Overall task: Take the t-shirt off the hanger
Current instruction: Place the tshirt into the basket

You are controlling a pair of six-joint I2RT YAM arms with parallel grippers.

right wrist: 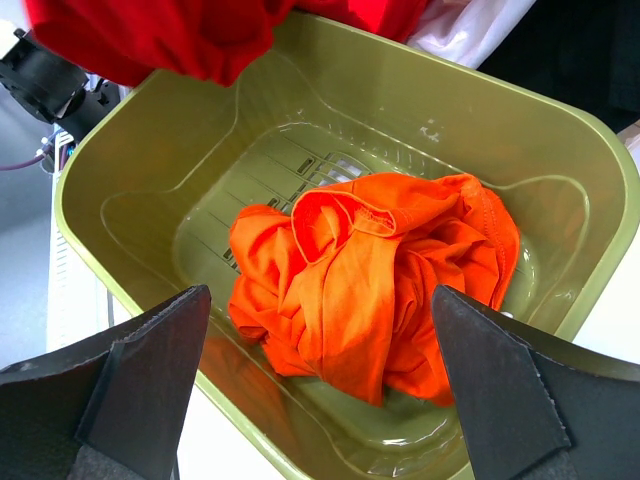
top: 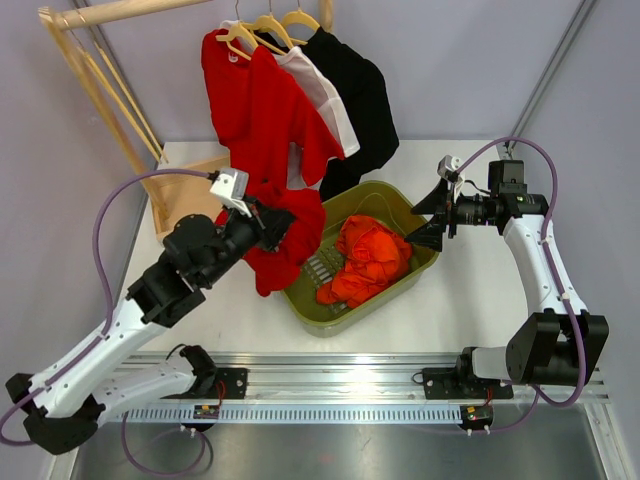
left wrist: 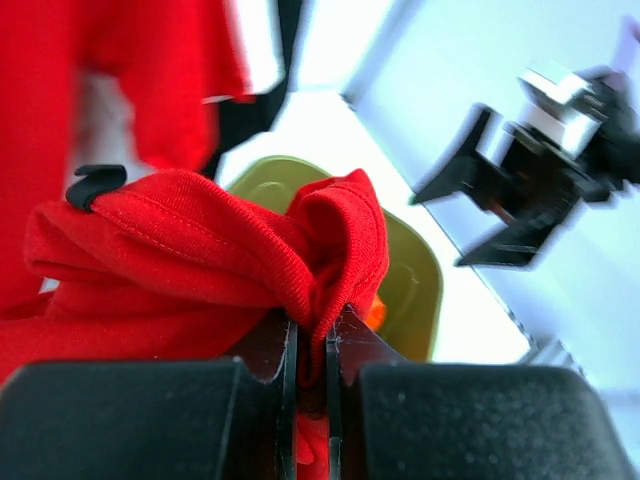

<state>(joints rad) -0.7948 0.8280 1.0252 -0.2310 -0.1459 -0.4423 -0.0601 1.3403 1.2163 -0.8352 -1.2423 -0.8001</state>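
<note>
- Nearest item, left claw (left wrist: 312,335): jaws drawn narrow, pinched on a bunched fold of the red t-shirt (left wrist: 200,250); the cloth wells up between and over the black fingers (left wrist: 260,345)
- red t-shirt (top: 262,115), condition: bright red knit with a stitched hem seam showing in the left wrist view; the shoulders sit on the hanger (top: 240,38) and the body hangs down creased; the lower part is gathered into a thick wad at the left claw (top: 278,225), with a loose flap drooping below it toward the surface (top: 235,320)
- Location of that wad: just beside the left rim of the basin (top: 425,262), above the surface
- hanger: pale wood with a metal hook, first of three hung side by side on the wooden rack (top: 110,12) at the far left
- white shirt (top: 328,95) and black shirt (top: 362,100): on the two neighbouring hangers, to the right of the red one and partly behind it
- basin (right wrist: 420,110): olive-green plastic, slotted floor, set at a slant on the surface
- orange garment (right wrist: 370,280): crumpled heap lying inside the basin
- right claw (right wrist: 318,292): jaws spread wide, holding nothing, poised over the right side of the basin (top: 428,215)
</note>
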